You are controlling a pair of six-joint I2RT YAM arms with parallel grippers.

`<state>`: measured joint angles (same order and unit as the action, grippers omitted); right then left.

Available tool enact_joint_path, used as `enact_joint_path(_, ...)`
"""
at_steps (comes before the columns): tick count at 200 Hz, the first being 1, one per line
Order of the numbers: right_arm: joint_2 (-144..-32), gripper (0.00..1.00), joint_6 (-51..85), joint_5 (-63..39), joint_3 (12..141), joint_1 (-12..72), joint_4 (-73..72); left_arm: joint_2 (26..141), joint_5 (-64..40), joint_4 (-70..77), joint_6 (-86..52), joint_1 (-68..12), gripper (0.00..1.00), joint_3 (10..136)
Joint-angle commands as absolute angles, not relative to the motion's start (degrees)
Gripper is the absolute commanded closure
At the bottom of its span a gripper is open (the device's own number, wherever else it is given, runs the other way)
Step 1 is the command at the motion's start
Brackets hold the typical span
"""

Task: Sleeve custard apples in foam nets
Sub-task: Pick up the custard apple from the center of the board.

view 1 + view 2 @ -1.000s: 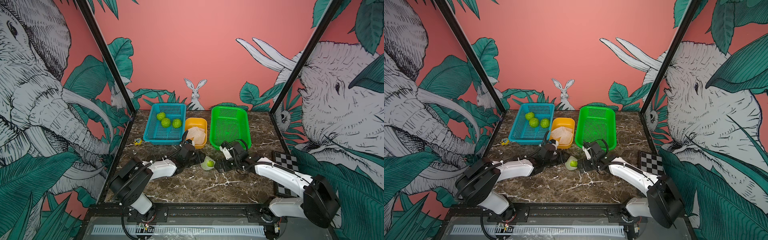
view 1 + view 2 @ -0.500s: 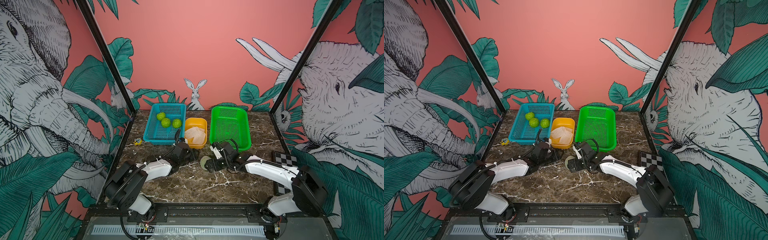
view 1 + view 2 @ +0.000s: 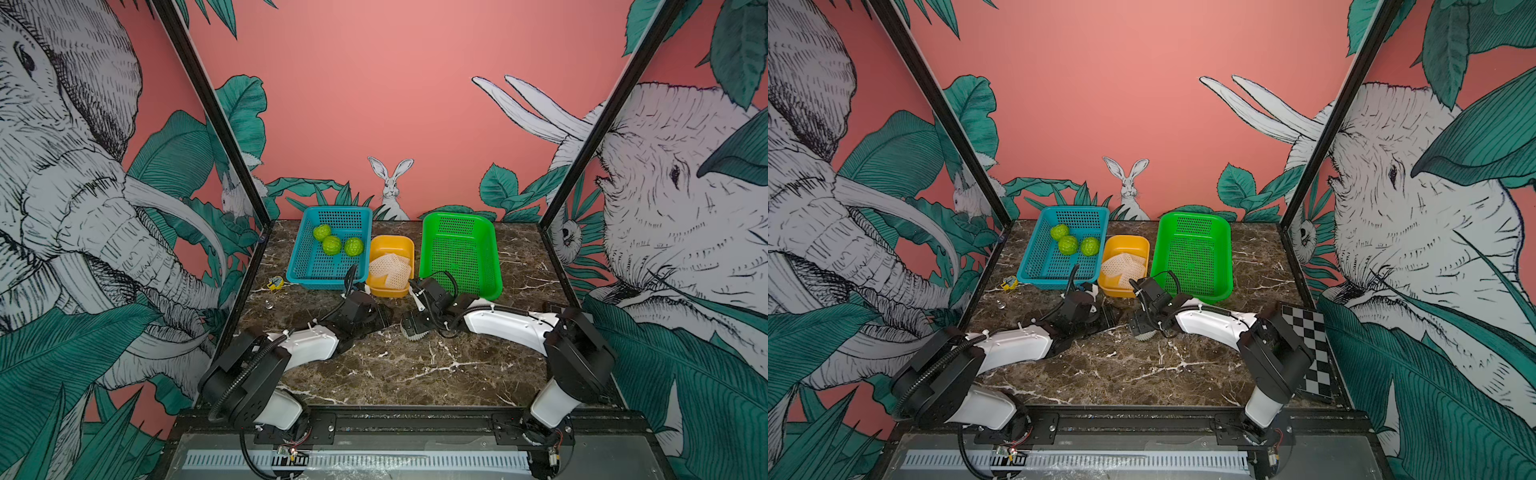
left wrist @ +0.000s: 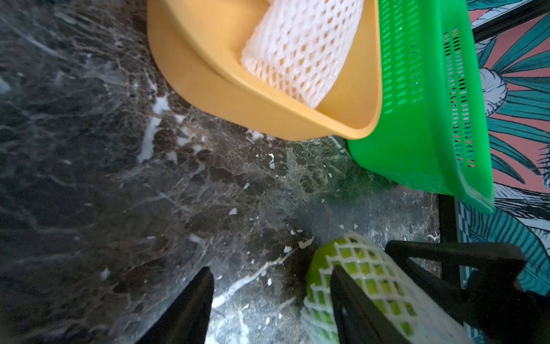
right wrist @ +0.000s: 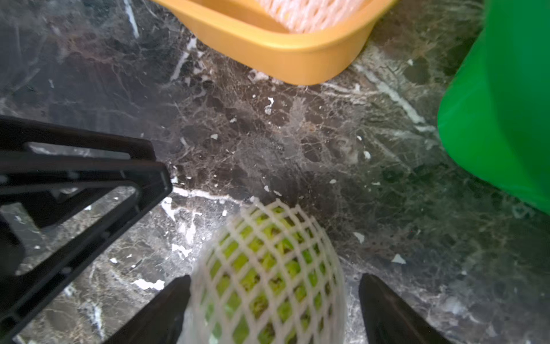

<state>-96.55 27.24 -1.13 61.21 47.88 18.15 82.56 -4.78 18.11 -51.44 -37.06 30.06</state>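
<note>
Now one custard apple, sleeved in a foam net, sits on the marble tabletop between the wide, unclamped jaws of the right gripper; the left gripper gapes empty beside it. Its sleeving looks done, so the next move likely calls for a gentle squeeze and a carry to the green basket; three bare custard apples wait in the blue basket.

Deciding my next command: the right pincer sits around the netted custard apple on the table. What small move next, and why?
Probably close the right pincer on the netted custard apple: its fingers flank the fruit with a gap on one side, and the left pincer is open and empty.
</note>
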Motion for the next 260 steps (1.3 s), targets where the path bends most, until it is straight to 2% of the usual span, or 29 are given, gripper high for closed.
enact_joint_path(1, -98.26, 0.14, 27.11, 1.66, 63.27, 48.5, 21.95, 79.91, -3.46, 18.35, -51.61, -36.56, 0.34, 28.9)
enact_joint_path(60, -102.85, 0.14, 26.32, 2.95, 66.63, 48.78, 27.12, 77.94, -2.89, 17.39, -50.93, -35.85, 0.34, 27.69)
enact_joint_path(106, -105.96, 0.17, 26.13, -0.22, 67.56, 48.85, 26.2, 76.0, -2.45, 16.46, -50.8, -35.42, 0.33, 26.96)
enact_joint_path(138, -108.14, 0.11, 25.28, -1.22, 69.01, 48.69, 27.67, 74.2, -1.85, 14.94, -50.27, -35.16, 0.33, 26.81)
enact_joint_path(166, -108.56, 0.11, 25.05, -1.53, 69.14, 48.62, 26.99, 73.15, -1.45, 13.89, -49.82, -34.99, 0.33, 27.08)
enact_joint_path(198, -106.54, 0.09, 25.63, -4.04, 68.12, 47.96, 24.47, 72.44, -1.32, 13.12, -49.74, -34.98, 0.33, 27.39)
enact_joint_path(221, -103.03, 0.01, 25.99, -4.84, 67.76, 47.55, 23.94, 72.08, -0.89, 12.76, -49.31, -34.89, 0.33, 27.53)
enact_joint_path(260, -98.21, 0.01, 25.07, -3.22, 67.12, 46.69, 26.33, 72.21, -0.72, 12.48, -48.74, -34.81, 0.32, 28.21)
